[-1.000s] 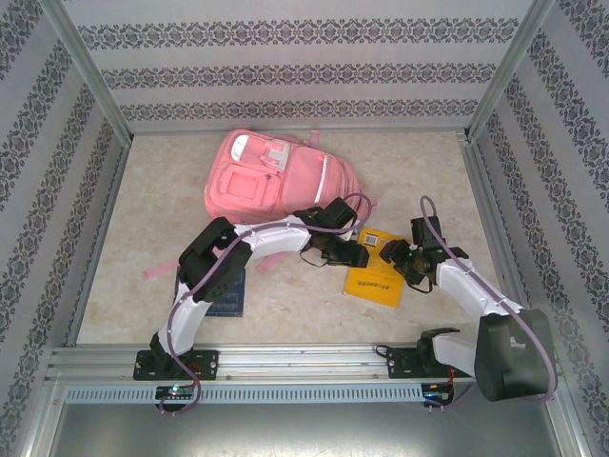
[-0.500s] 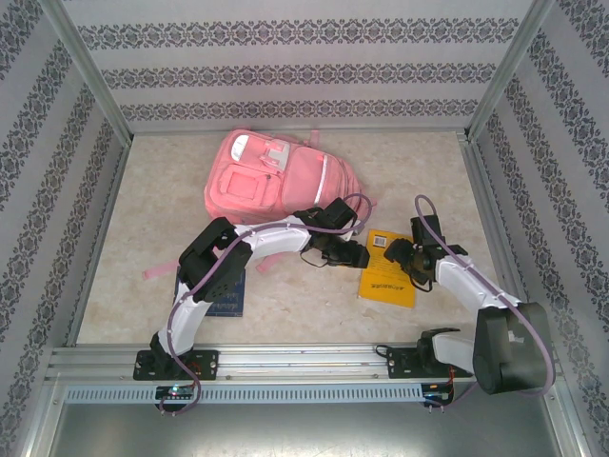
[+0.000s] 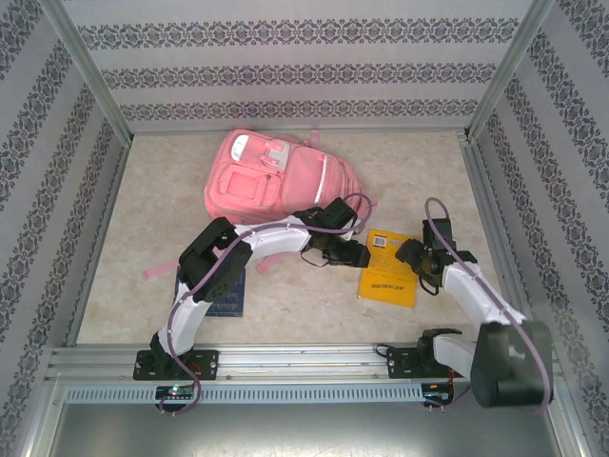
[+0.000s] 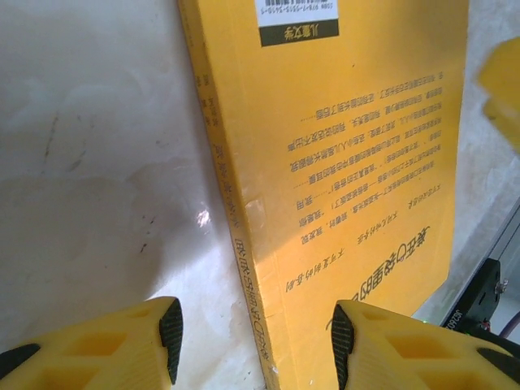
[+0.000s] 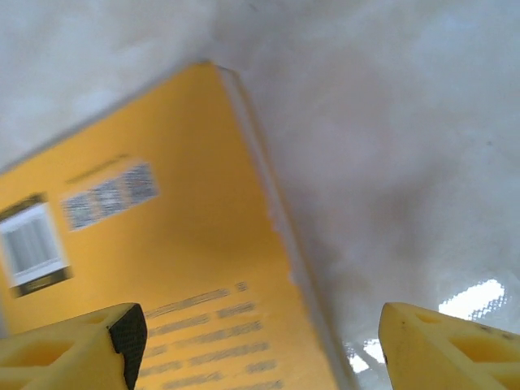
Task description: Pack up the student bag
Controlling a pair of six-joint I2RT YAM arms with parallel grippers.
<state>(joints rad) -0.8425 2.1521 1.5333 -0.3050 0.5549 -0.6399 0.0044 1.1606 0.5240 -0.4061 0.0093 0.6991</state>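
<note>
The student bag (image 3: 276, 179), a big pink backpack, lies flat at the back of the table. A yellow book (image 3: 388, 271) lies flat on the table to its front right. My left gripper (image 3: 354, 255) is at the book's left edge, low and open. Its fingers straddle the book's spine (image 4: 244, 244), one over bare table, the other over the cover (image 4: 366, 146). My right gripper (image 3: 409, 253) is over the book's right side, open wide. One fingertip hangs over the yellow book (image 5: 146, 268), the other over the table beyond the page edge. Neither gripper holds anything.
A dark blue book (image 3: 225, 301) lies near the front left, partly under my left arm. Pink straps (image 3: 160, 272) trail from the bag across the table. Patterned walls (image 3: 57, 190) and metal frame rails enclose the table on three sides.
The yellow book has slid a little to the right and turned slightly. My right gripper has opened wider and drawn back to the right. The left arm has stayed put.
</note>
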